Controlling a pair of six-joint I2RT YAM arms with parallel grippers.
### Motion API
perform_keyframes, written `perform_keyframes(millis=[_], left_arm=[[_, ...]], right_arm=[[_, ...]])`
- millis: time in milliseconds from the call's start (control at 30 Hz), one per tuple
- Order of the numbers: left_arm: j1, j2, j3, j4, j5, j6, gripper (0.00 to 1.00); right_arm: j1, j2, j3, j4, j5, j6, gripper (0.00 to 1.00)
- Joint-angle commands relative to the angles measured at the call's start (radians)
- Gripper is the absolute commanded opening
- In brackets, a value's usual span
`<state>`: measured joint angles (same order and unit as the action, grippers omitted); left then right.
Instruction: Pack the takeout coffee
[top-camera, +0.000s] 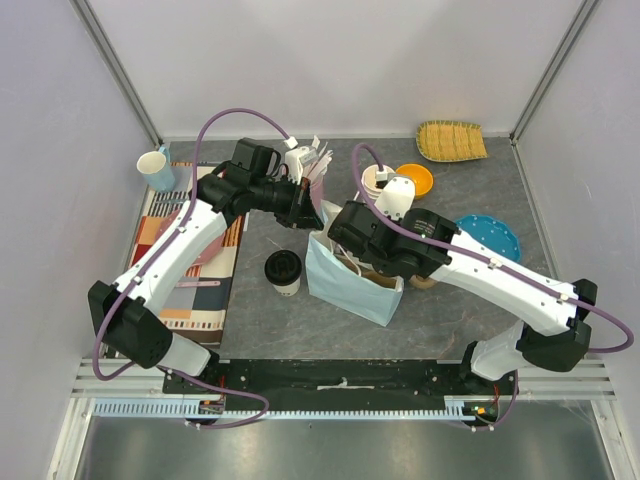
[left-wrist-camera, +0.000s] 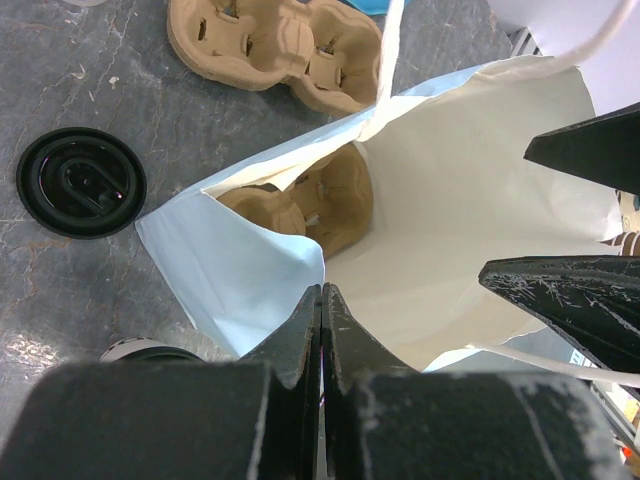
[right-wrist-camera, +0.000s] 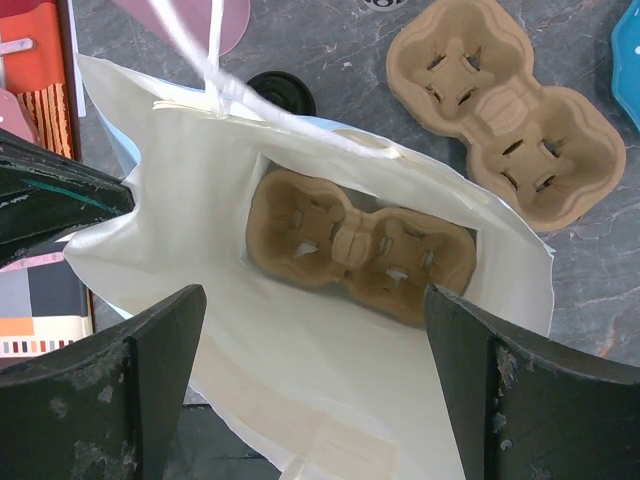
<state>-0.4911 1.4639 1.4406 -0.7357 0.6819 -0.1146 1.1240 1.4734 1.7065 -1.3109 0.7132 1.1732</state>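
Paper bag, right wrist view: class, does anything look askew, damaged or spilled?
The pale blue paper bag has its mouth pulled lopsided where the left gripper pinches the rim. The cardboard cup carrier inside lies slightly crooked on the bottom. Nothing spilled.

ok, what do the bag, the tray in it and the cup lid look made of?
Bag: thin paper, matte, pale blue outside, white inside; creased folds. Tray in it: likely moulded pulp, dull brown, fibrous-looking. Lid: probably plastic, black, glossy highlights.
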Motion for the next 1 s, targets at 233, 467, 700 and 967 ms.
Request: perform_keyframes(millis=[233, 467, 700, 967], left_arm=[[-0.004, 0.016, 0.012, -0.018, -0.025, 0.026, 0.02], [-0.004, 0.022, 0.012, -0.011, -0.035, 0.021, 0.02], [-0.004, 0.030, 0.024, -0.011, -0.045, 0.021, 0.02], [-0.004, 0.029, 0.053, -0.011, -0.048, 0.047, 0.10]], right_arm=[[0.017, -0.031, -0.013, 0.038, -0.001, -0.061, 0.98], [0.019, -0.204, -0.136, 0.217, -0.029, -0.187, 0.98], [0.019, -0.324, -0.237, 0.383, -0.038, -0.279, 0.98], [0.019, -0.291, -0.111, 0.436, 0.037, -0.464, 0.98]])
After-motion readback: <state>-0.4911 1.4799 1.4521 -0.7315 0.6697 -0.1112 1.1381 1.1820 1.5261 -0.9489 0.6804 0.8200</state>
